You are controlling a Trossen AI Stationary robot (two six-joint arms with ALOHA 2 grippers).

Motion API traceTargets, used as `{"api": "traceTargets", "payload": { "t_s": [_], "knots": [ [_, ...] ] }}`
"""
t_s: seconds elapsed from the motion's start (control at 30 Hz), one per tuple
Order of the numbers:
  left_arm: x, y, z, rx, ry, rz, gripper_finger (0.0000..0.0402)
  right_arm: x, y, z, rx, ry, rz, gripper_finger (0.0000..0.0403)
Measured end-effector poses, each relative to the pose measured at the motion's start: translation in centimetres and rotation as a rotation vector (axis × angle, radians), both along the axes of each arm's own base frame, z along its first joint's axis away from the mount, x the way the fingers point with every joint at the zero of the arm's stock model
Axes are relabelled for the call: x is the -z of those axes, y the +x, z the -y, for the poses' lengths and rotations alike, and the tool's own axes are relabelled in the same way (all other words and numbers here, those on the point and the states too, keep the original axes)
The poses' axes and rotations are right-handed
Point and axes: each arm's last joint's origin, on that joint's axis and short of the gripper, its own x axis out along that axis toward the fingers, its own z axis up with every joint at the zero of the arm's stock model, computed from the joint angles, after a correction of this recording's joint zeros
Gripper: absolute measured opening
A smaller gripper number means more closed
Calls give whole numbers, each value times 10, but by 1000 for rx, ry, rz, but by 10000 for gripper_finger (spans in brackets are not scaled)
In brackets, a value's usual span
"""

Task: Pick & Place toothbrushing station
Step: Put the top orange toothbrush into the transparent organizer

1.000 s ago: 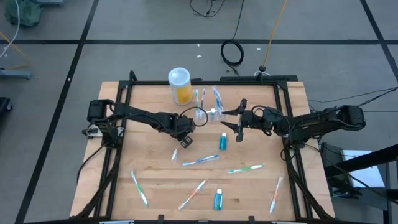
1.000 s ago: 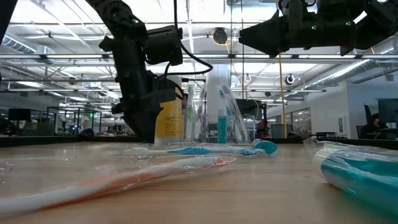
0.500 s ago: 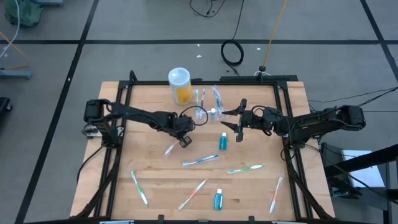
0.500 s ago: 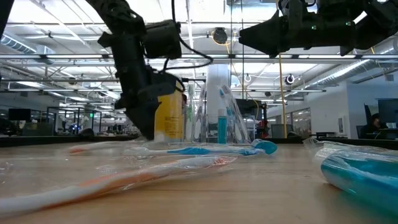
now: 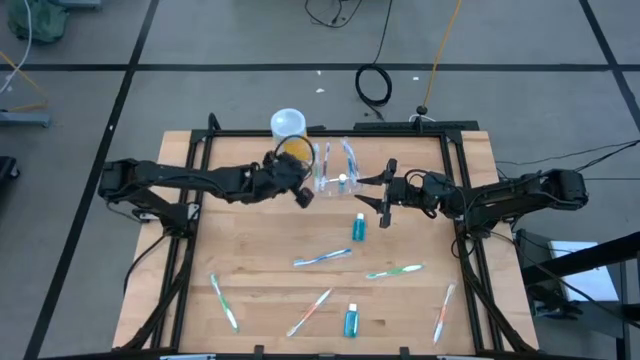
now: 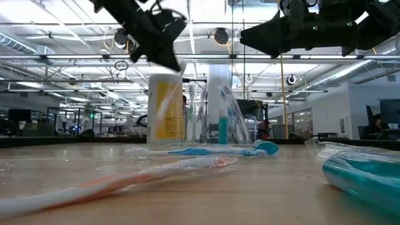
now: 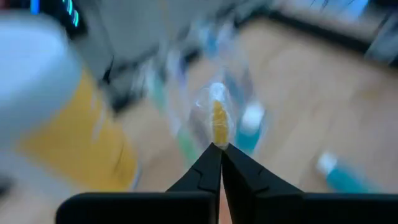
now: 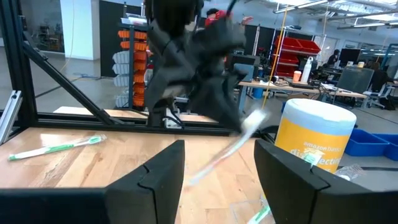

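Observation:
The see-through holder (image 5: 333,181) stands on its base at the table's far middle, with upright toothbrushes and a small tube in its slots; it also shows in the low view (image 6: 219,125). A yellow-orange cup with a white top (image 5: 288,135) stands just left of it. My left gripper (image 5: 300,191) hovers between the cup and the holder, shut on a wrapped toothbrush (image 8: 230,151). My right gripper (image 5: 376,194) is open and empty, raised just right of the holder. My left gripper pinches the wrapped toothbrush between its two fingers, which meet on its orange part (image 7: 217,132). In the right wrist view the brush slants down below the gripper, its white end (image 8: 252,119) uppermost. It is lifted clear of the table.
Several wrapped toothbrushes lie on the near half of the table, among them a blue one (image 5: 322,258) and a green one (image 5: 395,270). Teal tubes lie at mid-table (image 5: 358,227) and near the front edge (image 5: 350,320). Black frame rails (image 5: 195,240) border the table.
My left gripper has risen from the table and gone toward the far edge, up to the cup and the holder. It has carried the toothbrush that lay beside it on the table, and the brush is now lifted clear.

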Motion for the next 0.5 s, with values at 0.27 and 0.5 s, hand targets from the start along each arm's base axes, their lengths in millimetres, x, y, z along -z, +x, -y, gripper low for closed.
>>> {"api": "traceTargets", "payload": {
  "t_s": [0.27,0.5],
  "knots": [
    [-16,15,-3,57,166,144,8,0,0,0,0,0,0,187],
    [-21,13,-16,-75,247,154,10,0,0,0,0,0,-1,187]
  ]
}}
